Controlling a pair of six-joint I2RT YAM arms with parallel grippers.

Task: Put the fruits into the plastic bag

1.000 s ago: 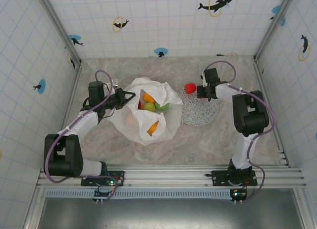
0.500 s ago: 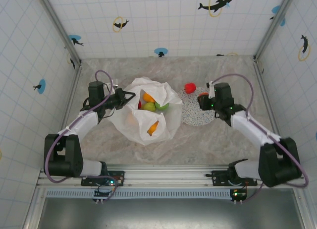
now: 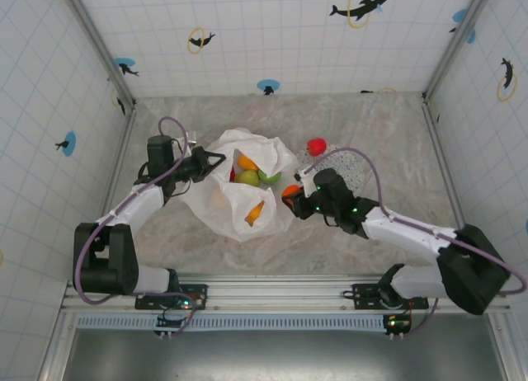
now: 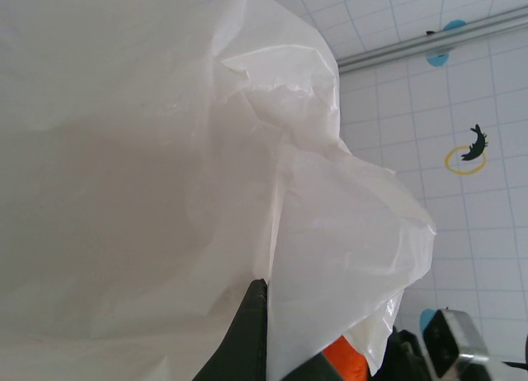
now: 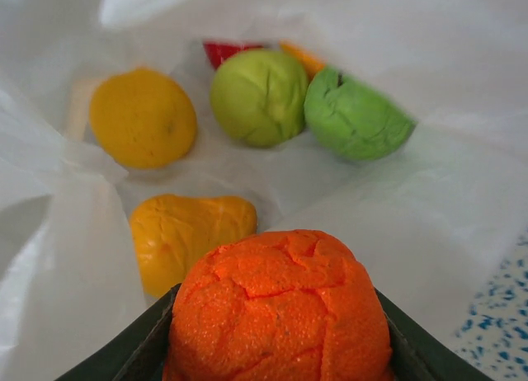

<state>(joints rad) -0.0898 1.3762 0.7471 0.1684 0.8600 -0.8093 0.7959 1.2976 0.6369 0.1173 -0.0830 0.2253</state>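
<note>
The white plastic bag (image 3: 247,191) lies open at mid-table. Inside it rest three orange fruits (image 5: 143,117) (image 5: 190,232), two green fruits (image 5: 258,96) (image 5: 356,113) and a sliver of a red one (image 5: 223,51). My left gripper (image 3: 218,158) is shut on the bag's left rim (image 4: 165,150), one dark finger (image 4: 252,331) pressed against the film. At the bag's right rim, my right gripper (image 3: 290,199) is shut on a rough orange fruit (image 5: 280,307), just above the opening. A red fruit (image 3: 316,145) sits at the far edge of the speckled plate.
The speckled plate (image 3: 351,162) lies right of the bag, partly under my right arm. Tiled walls enclose the marbled table on three sides. Bare tabletop lies in front of the bag and along the right side.
My right arm swung left from over the plate to the bag's right rim, carrying the orange fruit. The left arm, the bag and the red fruit stayed put.
</note>
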